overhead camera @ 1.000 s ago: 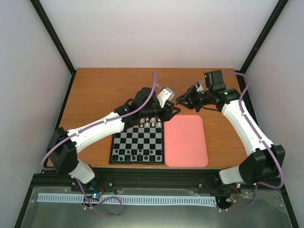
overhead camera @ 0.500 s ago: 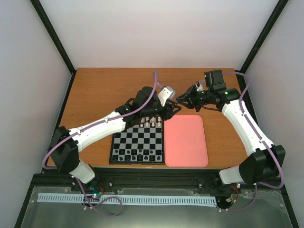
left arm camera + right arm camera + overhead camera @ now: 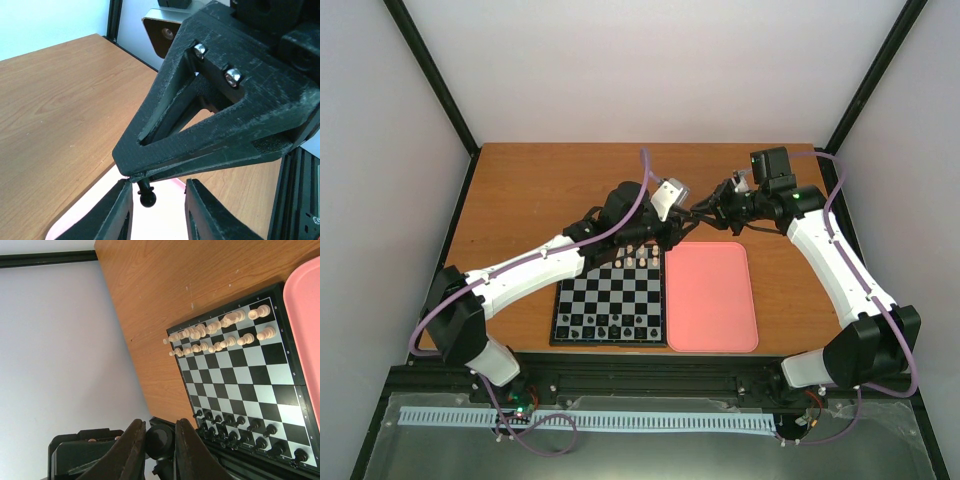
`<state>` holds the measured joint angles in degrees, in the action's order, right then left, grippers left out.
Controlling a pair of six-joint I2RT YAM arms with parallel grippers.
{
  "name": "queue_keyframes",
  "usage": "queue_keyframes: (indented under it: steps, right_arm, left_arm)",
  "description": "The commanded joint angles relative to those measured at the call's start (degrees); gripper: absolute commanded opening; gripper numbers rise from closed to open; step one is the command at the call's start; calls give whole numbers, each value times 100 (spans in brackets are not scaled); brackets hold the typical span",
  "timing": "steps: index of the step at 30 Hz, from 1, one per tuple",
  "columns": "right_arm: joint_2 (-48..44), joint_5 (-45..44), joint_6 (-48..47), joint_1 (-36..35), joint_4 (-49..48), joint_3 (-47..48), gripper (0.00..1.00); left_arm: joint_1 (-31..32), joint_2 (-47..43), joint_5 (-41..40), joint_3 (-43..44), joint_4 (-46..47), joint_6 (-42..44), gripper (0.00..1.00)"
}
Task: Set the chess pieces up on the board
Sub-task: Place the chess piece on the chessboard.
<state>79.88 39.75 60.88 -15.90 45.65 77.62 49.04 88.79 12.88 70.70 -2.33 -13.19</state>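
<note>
The board [image 3: 610,296] lies in front of the left arm, with black chess pieces [image 3: 610,323] on its near rows and cream pieces on its far rows. My right gripper [image 3: 700,212] is shut on one black pawn [image 3: 161,439] and holds it in the air beyond the tray's far left corner. In the left wrist view the pawn [image 3: 146,193] hangs head down from the right gripper's tip [image 3: 131,176], between my left fingers [image 3: 116,216]. My left gripper [image 3: 157,212] is open around it, not touching. In the top view the left gripper [image 3: 681,224] meets the right one.
A pink tray [image 3: 712,297] lies right of the board, with both grippers' tips [image 3: 167,222] beyond its far left corner. The right wrist view shows the board [image 3: 280,390], the cream pieces [image 3: 220,332] and the black rows [image 3: 240,432]. Bare wooden table lies beyond.
My left gripper has barely moved; its tips were already beside the right gripper. The right arm has barely moved.
</note>
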Motion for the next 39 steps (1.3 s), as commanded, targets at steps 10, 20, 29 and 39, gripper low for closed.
queue_keyframes:
  steps: [10,20,29,39]
  right_arm:
    - [-61,59,-33,-32,95,134,15]
    - [-91,85,15,-35,26,147,15]
    - [-90,121,54,-36,-65,189,15]
    - [-75,139,24,-33,-39,279,15]
  left_arm:
    - [71,30,207,263,259,-18,17]
    - [70,83,523,269,268,-75,1]
    - [71,155,662,443,9,-146,1]
    - [-6,-300,349,128,-67,-127,32]
